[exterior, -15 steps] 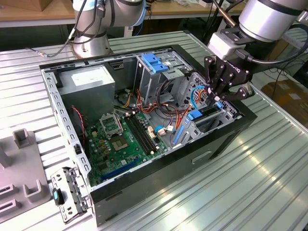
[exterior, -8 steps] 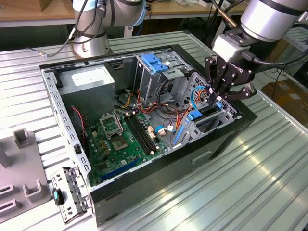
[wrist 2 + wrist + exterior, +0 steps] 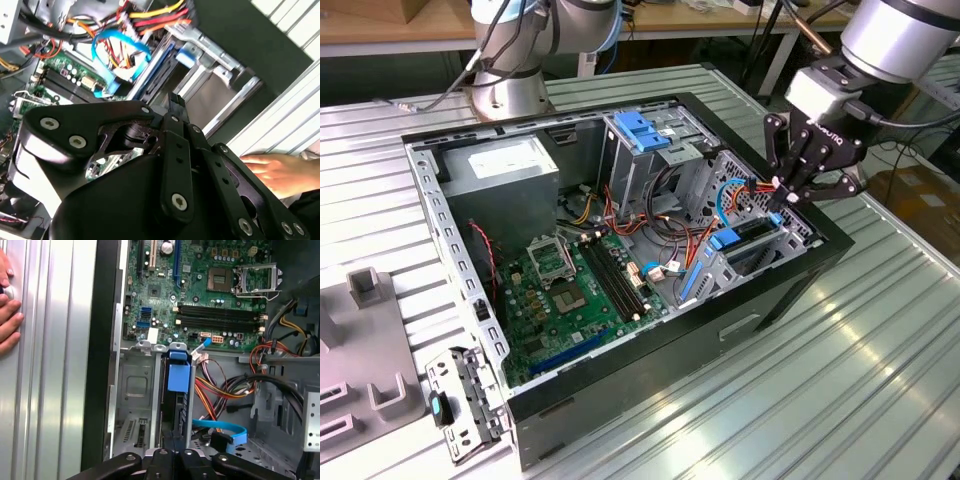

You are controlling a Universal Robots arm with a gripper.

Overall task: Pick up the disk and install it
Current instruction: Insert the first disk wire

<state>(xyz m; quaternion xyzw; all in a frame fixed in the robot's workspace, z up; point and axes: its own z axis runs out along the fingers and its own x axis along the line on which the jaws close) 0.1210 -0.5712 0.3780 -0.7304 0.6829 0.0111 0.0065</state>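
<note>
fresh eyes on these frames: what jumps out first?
The open computer case, lying flat on the ribbed metal table with its motherboard exposed, dominates the exterior view. At that view's right the black claw hangs over the drive cage, where what looks like the blue-railed disk sits edge-on. In the first wrist view a person's hand rests on the table beside the case.
</note>
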